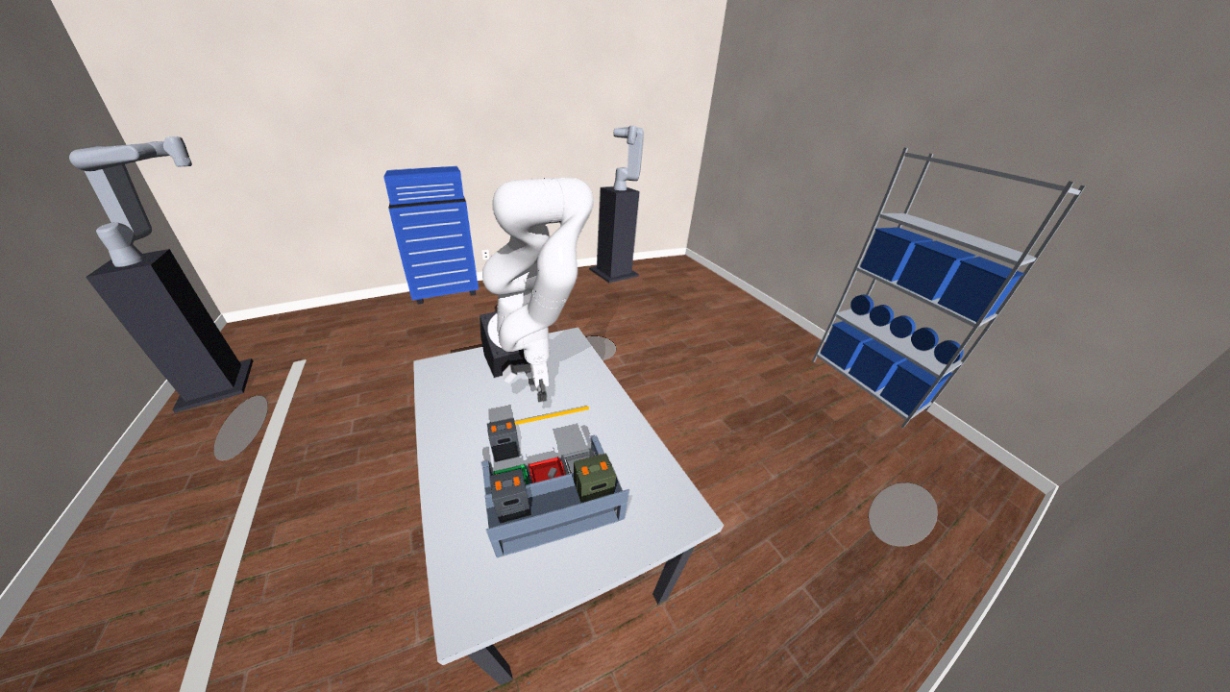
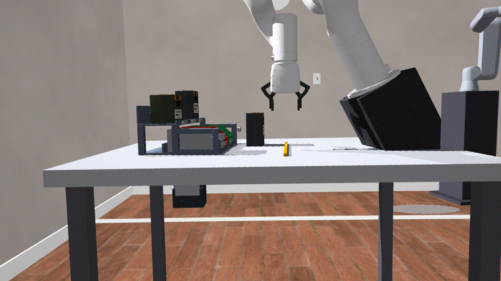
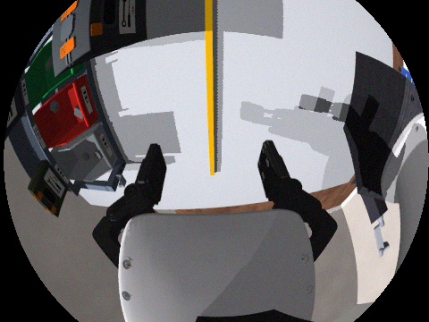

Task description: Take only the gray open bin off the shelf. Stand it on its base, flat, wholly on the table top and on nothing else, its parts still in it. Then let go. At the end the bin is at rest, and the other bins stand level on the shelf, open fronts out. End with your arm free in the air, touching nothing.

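Gray open-front bin [image 3: 85,154] with gray parts inside, on the slate-blue metal shelf [image 1: 563,516] [image 2: 195,154] [image 3: 96,185], beside the red open bin [image 1: 545,470] [image 3: 67,112], black two-fingered gripper [image 1: 541,394] [image 2: 285,107] [image 3: 211,153] spread wide and holding nothing, above the pale gray rectangular table [image 1: 567,593] [image 2: 281,173] [image 3: 241,58].

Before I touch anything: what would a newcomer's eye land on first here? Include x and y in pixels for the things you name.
The white arm, its open gripper [image 1: 541,394] [image 2: 285,107] [image 3: 211,153] hanging above the table [image 1: 464,602] [image 2: 281,173] [image 3: 250,58]. Then the red bin [image 1: 545,470] [image 3: 58,117] in the low shelf, between the green bin [image 3: 45,73] and the gray bin [image 3: 82,154]. Last, the yellow strip [image 1: 554,414] [image 2: 285,149] [image 3: 210,98] lying on the tabletop.
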`<state>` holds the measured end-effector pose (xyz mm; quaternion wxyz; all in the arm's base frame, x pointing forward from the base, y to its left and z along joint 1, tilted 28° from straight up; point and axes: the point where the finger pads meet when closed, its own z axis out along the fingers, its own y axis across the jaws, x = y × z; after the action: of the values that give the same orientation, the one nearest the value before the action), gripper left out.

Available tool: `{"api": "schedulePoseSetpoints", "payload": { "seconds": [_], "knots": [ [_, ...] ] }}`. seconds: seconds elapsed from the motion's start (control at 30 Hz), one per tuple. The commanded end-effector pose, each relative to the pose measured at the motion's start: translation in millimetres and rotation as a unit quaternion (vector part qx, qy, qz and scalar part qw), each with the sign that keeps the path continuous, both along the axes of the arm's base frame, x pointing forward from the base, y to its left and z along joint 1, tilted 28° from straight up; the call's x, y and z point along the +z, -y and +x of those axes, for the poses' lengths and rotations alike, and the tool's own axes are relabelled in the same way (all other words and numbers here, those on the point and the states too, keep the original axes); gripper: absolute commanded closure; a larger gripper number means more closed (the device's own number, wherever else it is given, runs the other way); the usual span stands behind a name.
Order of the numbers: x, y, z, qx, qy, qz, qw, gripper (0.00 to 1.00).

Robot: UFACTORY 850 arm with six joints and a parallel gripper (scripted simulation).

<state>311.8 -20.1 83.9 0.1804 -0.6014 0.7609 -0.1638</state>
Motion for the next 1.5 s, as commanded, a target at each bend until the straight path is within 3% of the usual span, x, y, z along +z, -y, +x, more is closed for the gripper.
{"api": "schedulePoseSetpoints", "payload": {
  "seconds": [0.0, 1.17, 1.33, 1.47],
  "knots": [
    [0.0, 0.0, 0.0, 0.0, 0.0, 0.0, 1.0, 0.0],
    [-6.7, 0.2, 3.4, 0.0, 0.0, 0.0, 1.0, 0.0],
    [16.2, -3.9, 47.6, 0.0, 0.0, 0.0, 1.0, 0.0],
    [16.2, -3.9, 47.6, 0.0, 0.0, 0.0, 1.0, 0.0]
  ]
}}
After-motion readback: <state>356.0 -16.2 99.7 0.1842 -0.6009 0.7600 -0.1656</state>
